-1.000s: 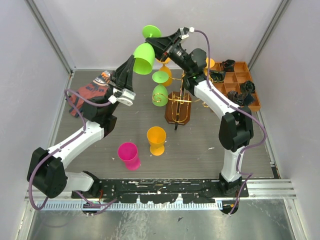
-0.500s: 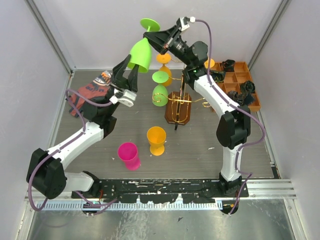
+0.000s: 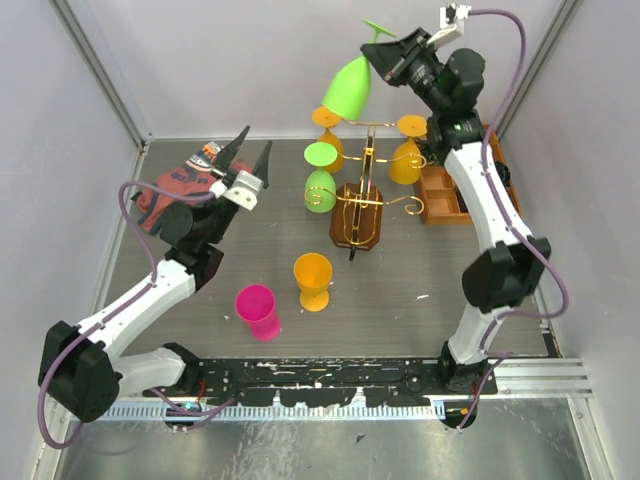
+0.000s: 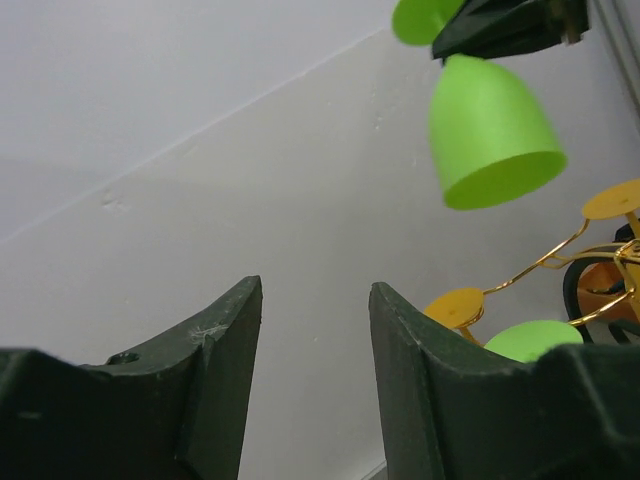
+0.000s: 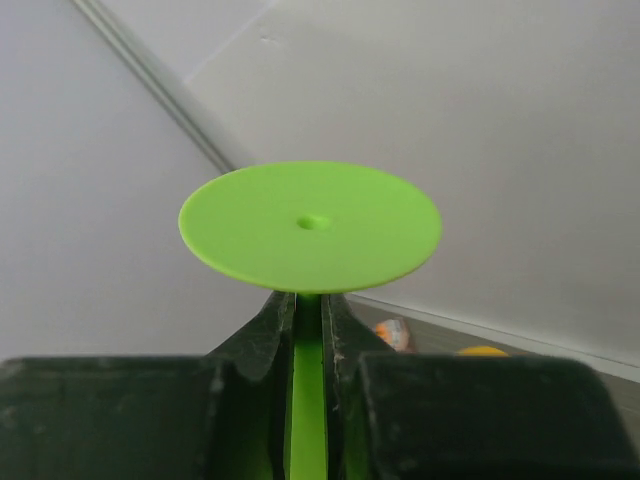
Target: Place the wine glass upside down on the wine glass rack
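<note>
1. The right pincer (image 3: 385,62) is clamped on the stem of the green wine glass (image 3: 346,88). In the right wrist view its two fingers press against the thin green stem just under the round foot (image 5: 310,225).
2. The wine glass is in the air, raised high over the back of the table and above the wine glass rack (image 3: 360,205). It touches nothing but the fingers.
3. The glass is tilted, with its foot uppermost and the mouth of the bowl facing down and to the left.
4. The left pincer (image 3: 255,150) stands open and holds nothing. In its wrist view a clear gap of wall shows between the two dark fingers (image 4: 230,340).
5. The left pincer points up and away, well to the left of the rack. From its camera the held glass (image 4: 490,130) shows at the upper right, above the gold wire arms (image 4: 540,265).
6. The rack stands near the middle of the table on its dark oval base.
7. Three glasses hang upside down on the rack:
   - a green one (image 3: 320,180) on the left
   - an orange one (image 3: 333,150) behind it
   - another orange one (image 3: 405,163) on the right
8. In front of the rack an orange glass (image 3: 313,278) stands upright on the table, with a pink cup (image 3: 258,310) near it to the left.
9. An orange-brown tray (image 3: 440,200) lies at the right, partly hidden by the right arm.
10. A dark red and black bundle (image 3: 170,190) lies at the left, behind the left arm.
</note>
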Controlling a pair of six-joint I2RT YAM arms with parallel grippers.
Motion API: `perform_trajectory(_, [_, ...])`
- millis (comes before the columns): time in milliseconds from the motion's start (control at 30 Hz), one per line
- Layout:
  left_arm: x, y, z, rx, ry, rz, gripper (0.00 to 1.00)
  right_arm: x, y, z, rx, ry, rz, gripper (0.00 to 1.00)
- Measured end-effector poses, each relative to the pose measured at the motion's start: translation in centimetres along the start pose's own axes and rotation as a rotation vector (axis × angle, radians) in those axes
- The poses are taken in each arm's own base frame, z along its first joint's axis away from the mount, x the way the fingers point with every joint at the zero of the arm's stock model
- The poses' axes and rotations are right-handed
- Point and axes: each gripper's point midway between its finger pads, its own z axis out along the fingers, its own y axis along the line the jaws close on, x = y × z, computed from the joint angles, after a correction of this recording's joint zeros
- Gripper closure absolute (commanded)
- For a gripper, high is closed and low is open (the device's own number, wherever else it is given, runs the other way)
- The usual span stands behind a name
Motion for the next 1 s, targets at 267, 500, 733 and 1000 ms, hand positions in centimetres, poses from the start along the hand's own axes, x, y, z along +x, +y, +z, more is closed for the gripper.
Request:
perform_trajectory(267, [1.9,1.7,1.1,-0.084,0.106,-0.065,0.43,-2.7,-0.3,-8.8,0.275,-0.075,-0.475,0.99])
perform_trajectory(500, [5.2,5.3,1.5,-0.211,0.180,-0.181,0.41,-7.3,-2.5,-16.4,0.478,-0.153,-0.681,0.99])
perform_trajectory(733, [9.8,10.2,0.7,-0.371,0.302,-0.334,0.36,-4.3,-9.7,-23.1,0.663,-0.030,-0.756,0.99])
perform_trajectory(1000, [13.2,9.9,-0.4,-0.399,0.394,-0.414,0.36,2.8,-12.2,-29.0,0.640,0.069,-0.820,0.99])
